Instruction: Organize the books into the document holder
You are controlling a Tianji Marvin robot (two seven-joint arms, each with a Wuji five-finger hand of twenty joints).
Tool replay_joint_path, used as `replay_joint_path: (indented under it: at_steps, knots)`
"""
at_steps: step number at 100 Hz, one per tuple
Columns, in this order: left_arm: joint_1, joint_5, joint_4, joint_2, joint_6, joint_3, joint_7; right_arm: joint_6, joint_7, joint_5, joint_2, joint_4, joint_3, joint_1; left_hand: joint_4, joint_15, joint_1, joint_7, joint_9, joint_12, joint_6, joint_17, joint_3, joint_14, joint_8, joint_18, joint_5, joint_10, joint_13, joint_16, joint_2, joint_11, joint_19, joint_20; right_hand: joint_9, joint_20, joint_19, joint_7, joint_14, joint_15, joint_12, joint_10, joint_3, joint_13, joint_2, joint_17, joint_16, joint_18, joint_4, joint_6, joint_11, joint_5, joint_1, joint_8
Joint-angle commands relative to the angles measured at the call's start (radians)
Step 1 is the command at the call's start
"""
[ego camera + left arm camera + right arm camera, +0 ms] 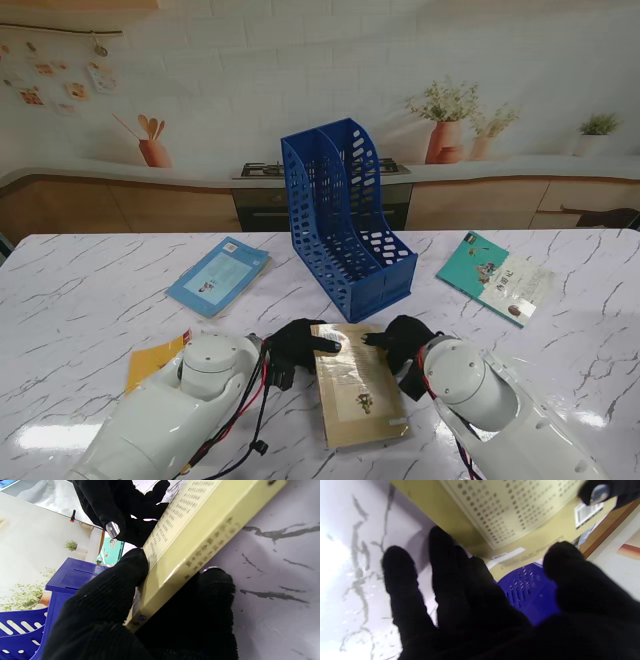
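On the marble table (80, 290) the blue document holder (345, 225) stands upright at the middle, with a light-blue book (218, 275) to its left, a teal book (497, 277) to its right and an orange book (152, 360) by the left arm. Just nearer to me than the holder lies the tan book (357, 397). The left hand (292, 347) pinches its left edge between thumb and fingers, while the right hand (403, 345) touches its far right corner with fingers spread; whether it grips, I cannot tell.

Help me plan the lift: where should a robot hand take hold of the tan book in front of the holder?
By its long side edges, from both sides. The tan book is held up off the table at its far end, and its edges offer purchase; the left hand already pinches the spine edge, one finger above, one beneath.
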Motion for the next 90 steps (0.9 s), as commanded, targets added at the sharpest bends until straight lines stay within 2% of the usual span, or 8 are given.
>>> replay_joint_path:
  at_steps: [1, 2, 3, 8, 19, 58, 75, 90]
  knots:
    - [0.02, 0.003, 0.001, -0.001, -0.039, 0.008, -0.017, -0.015, -0.001, 0.001, -0.013, -0.004, -0.003, -0.043, 0.0, 0.085, 0.144, 0.077, 0.059, 0.052, -0.226, 0.002, 0.142, 0.024, -0.008, -0.056, 0.092, -0.068, 0.064, 0.057, -0.013, 0.002, 0.109, -0.015, -0.046, 0.026, 0.021, 0.002, -0.032, -0.09, -0.06, -0.048, -0.007, -0.055, -0.005, -0.017, -0.056, -0.153, 0.06, -0.12, -0.104, -0.016, 0.012, 0.001]
    - [0.021, 0.006, -0.002, 0.0, -0.042, 0.008, -0.017, -0.019, -0.008, -0.002, -0.015, -0.006, -0.001, -0.046, 0.001, 0.088, 0.143, 0.08, 0.061, 0.061, -0.23, 0.012, 0.148, 0.011, -0.006, -0.103, 0.094, -0.072, 0.068, 0.062, -0.014, 0.002, 0.109, -0.02, -0.041, 0.032, 0.025, 0.007, -0.033, -0.078, -0.059, -0.051, -0.003, -0.054, -0.008, -0.017, -0.05, -0.147, 0.06, -0.125, -0.102, -0.013, 0.011, 0.006]
    - [0.023, 0.008, -0.004, 0.001, -0.045, 0.007, -0.016, -0.022, -0.017, -0.006, -0.016, -0.007, 0.001, -0.049, 0.002, 0.09, 0.142, 0.082, 0.062, 0.069, -0.233, 0.017, 0.154, 0.004, -0.005, -0.106, 0.096, -0.077, 0.071, 0.065, -0.014, 0.0, 0.108, -0.023, -0.034, 0.038, 0.029, 0.011, -0.033, -0.067, -0.058, -0.058, 0.0, -0.051, -0.013, -0.014, -0.044, -0.135, 0.059, -0.135, -0.1, -0.01, 0.011, 0.01]
    - [0.03, 0.023, -0.021, 0.007, -0.059, 0.004, -0.011, -0.036, -0.041, -0.025, -0.02, -0.019, 0.013, -0.064, 0.006, 0.092, 0.137, 0.088, 0.073, 0.104, -0.25, 0.016, 0.178, 0.042, 0.004, -0.05, 0.108, -0.097, 0.069, 0.085, -0.017, -0.006, 0.124, -0.025, -0.026, 0.056, 0.037, 0.018, -0.038, -0.037, -0.059, -0.089, 0.006, -0.052, -0.02, -0.024, -0.027, -0.092, 0.056, -0.174, -0.102, -0.009, 0.002, 0.022]
    - [0.056, 0.042, -0.076, 0.021, -0.09, -0.016, -0.006, -0.045, -0.037, -0.061, -0.012, -0.079, 0.061, -0.102, 0.015, 0.093, 0.126, 0.091, 0.076, 0.144, -0.261, 0.004, 0.21, 0.032, 0.014, -0.048, 0.12, -0.113, 0.075, 0.106, -0.009, 0.002, 0.13, -0.024, -0.038, 0.085, 0.039, 0.016, -0.063, -0.022, -0.058, -0.136, -0.013, -0.08, -0.02, -0.081, 0.006, -0.06, 0.052, -0.228, -0.103, -0.023, -0.006, 0.038]
    - [0.115, 0.114, -0.252, 0.054, -0.167, -0.081, 0.034, -0.128, -0.065, -0.168, -0.005, -0.243, 0.181, -0.16, 0.017, 0.108, 0.124, 0.092, 0.076, 0.182, -0.252, 0.008, 0.234, 0.039, 0.023, -0.051, 0.125, -0.108, 0.08, 0.128, -0.008, 0.012, 0.143, -0.02, -0.178, 0.095, -0.151, -0.028, -0.07, -0.179, -0.03, -0.186, -0.14, -0.312, -0.005, -0.379, 0.029, -0.004, 0.056, -0.341, -0.2, -0.089, -0.004, 0.055]
    - [0.116, 0.156, -0.302, 0.066, -0.184, -0.105, 0.033, -0.184, -0.087, -0.194, -0.007, -0.281, 0.206, -0.158, 0.016, 0.114, 0.123, 0.09, 0.075, 0.191, -0.249, 0.005, 0.238, 0.039, 0.026, -0.051, 0.125, -0.106, 0.08, 0.135, -0.005, 0.013, 0.144, -0.019, -0.194, 0.08, -0.201, -0.034, -0.097, -0.209, -0.029, -0.203, -0.175, -0.34, -0.001, -0.431, 0.026, -0.09, 0.061, -0.327, -0.224, -0.09, 0.015, 0.051]
    - [0.106, 0.197, -0.324, 0.075, -0.2, -0.115, 0.026, -0.211, -0.061, -0.203, 0.0, -0.308, 0.22, -0.142, 0.017, 0.121, 0.123, 0.088, 0.075, 0.201, -0.249, 0.005, 0.239, 0.032, 0.028, -0.056, 0.126, -0.106, 0.083, 0.142, 0.003, 0.014, 0.15, -0.017, -0.211, 0.079, -0.23, -0.036, -0.108, -0.221, -0.03, -0.212, -0.18, -0.362, -0.005, -0.475, 0.025, -0.098, 0.063, -0.342, -0.233, -0.094, 0.016, 0.049]
